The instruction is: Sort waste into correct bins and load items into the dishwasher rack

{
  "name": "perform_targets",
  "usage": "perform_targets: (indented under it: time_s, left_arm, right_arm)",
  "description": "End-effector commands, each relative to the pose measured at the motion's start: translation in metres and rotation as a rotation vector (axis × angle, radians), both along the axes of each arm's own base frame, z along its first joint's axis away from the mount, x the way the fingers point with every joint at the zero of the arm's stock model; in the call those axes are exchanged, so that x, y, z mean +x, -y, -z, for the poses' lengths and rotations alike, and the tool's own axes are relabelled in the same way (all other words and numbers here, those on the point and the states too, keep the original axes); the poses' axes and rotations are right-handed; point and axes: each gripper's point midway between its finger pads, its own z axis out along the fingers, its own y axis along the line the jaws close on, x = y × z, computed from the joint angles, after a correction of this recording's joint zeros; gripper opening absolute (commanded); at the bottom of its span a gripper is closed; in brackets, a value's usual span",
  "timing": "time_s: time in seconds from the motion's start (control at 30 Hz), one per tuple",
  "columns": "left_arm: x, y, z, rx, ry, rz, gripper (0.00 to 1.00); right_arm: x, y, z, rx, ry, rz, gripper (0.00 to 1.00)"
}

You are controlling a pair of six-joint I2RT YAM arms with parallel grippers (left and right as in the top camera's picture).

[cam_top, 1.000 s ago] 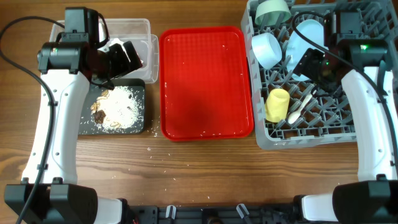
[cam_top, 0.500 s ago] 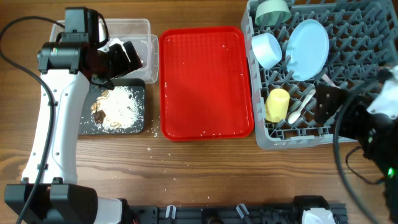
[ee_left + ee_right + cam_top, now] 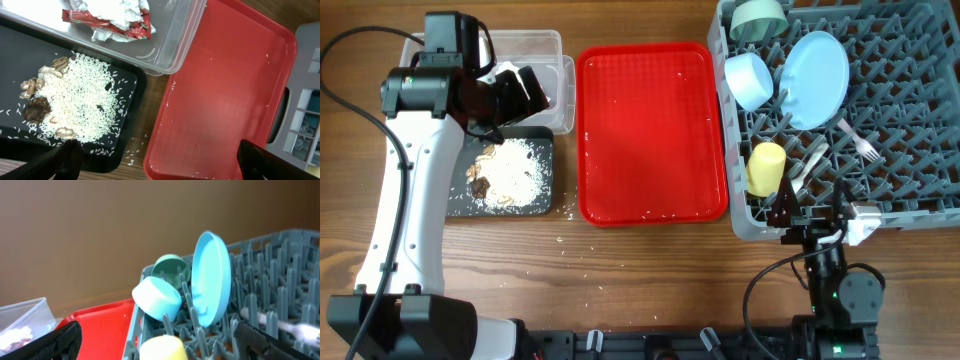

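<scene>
Wooden table [image 3: 650, 272] (stray grains [image 3: 134, 153]), brown backdrop [image 3: 100, 230]

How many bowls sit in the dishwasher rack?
2: pale green bowl at the rack's far-left corner, pale blue bowl just nearer; none apparently hidden.

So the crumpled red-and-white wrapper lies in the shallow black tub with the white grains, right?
Not quite. The crumpled red-and-white wrapper lies in the deeper clear plastic tub; the white grains and brown scraps are in the shallow black tub. The left wrist view shows it.
</scene>
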Motion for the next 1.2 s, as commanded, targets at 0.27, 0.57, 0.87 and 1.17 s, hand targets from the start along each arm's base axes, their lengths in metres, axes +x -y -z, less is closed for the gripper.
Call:
perform_targets:
  time_s: [0.27, 0.57, 0.87, 1.17]
  left_arm:
    - [0.000, -0.002, 0.000, -0.001, 0.004, 0.003, 1.00]
    - [-0.006, -0.013, -0.034, 0.072, 0.120, -0.011, 1.00]
    - [-0.077, 0.013, -0.062, 0.149, 0.851, 0.267, 1.00]
    - [-0.131, -0.004, 0.023, 0.231, 1.099, 0.168, 1.00]
  right_arm:
    - [0.000, -0.005, 0.015, 0.379, -0.067, -0.032, 1.00]
    - [0.000, -0.005, 0.015, 0.379, -0.066, -0.032, 1.00]
    - [0.000, -0.005, 0.015, 0.379, -0.067, -0.032, 1.00]
    - [0.000, -0.005, 0.015, 0.379, -0.066, -0.032, 1.00]
